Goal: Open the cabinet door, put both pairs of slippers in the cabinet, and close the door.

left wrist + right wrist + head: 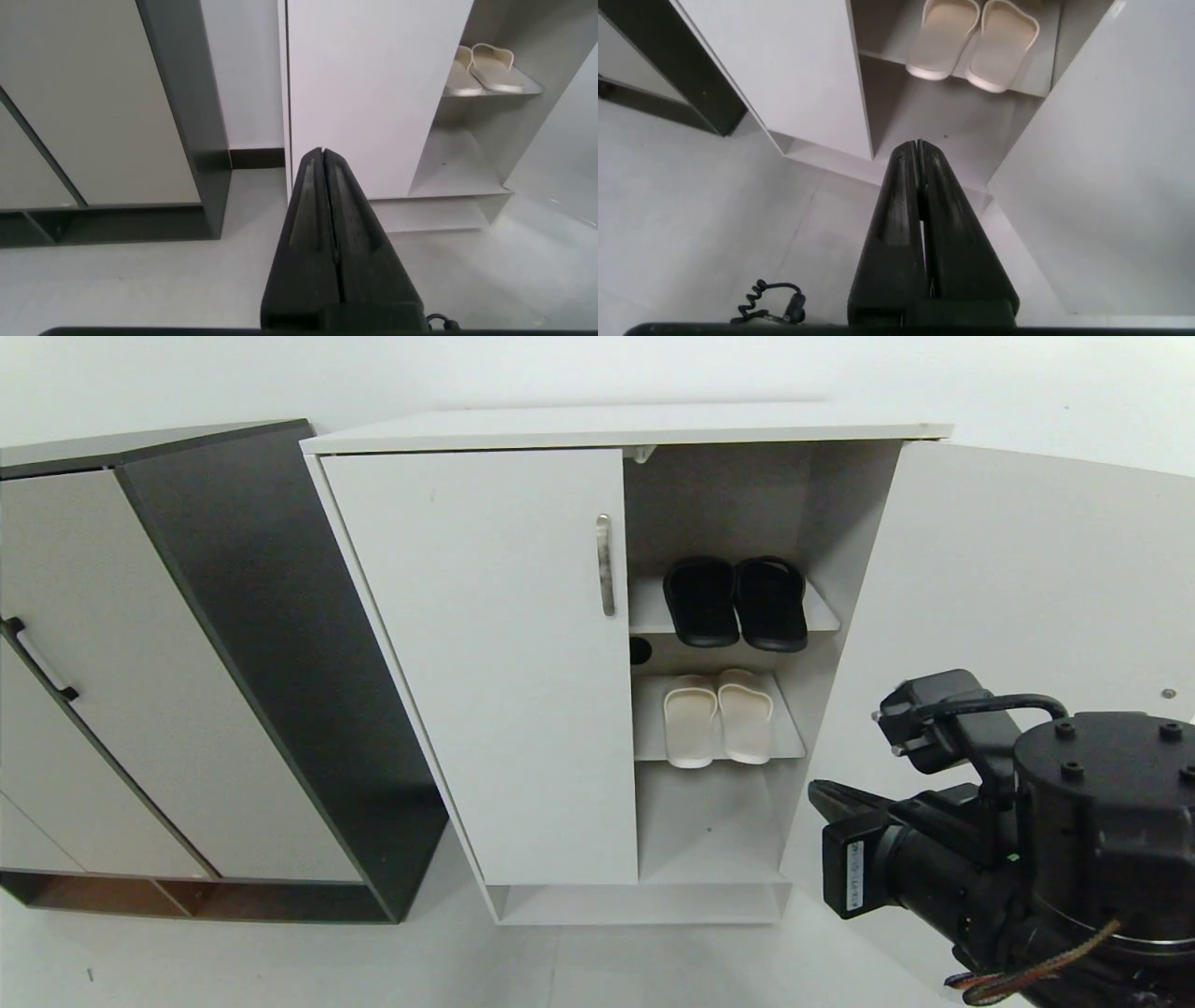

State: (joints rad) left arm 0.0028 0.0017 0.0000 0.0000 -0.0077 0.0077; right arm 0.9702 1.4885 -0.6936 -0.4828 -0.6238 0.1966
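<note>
Judging from the head view, black slippers (735, 602) and cream slippers (717, 719) sit on shelves inside the cabinet (607, 427) with its door (1018, 597) swung wide, so only closing is left. In the left wrist view, the left gripper (322, 157) is pressed together and empty. In the right wrist view, the right gripper (918, 149) is likewise pressed together, beside what is probably that door, which it must next push shut.

White cabinet (616, 427), right door (1027, 579) swung open; inside, black slippers (735, 602) lie paired at 12 o'clock of the cream slippers (717, 717).
</note>
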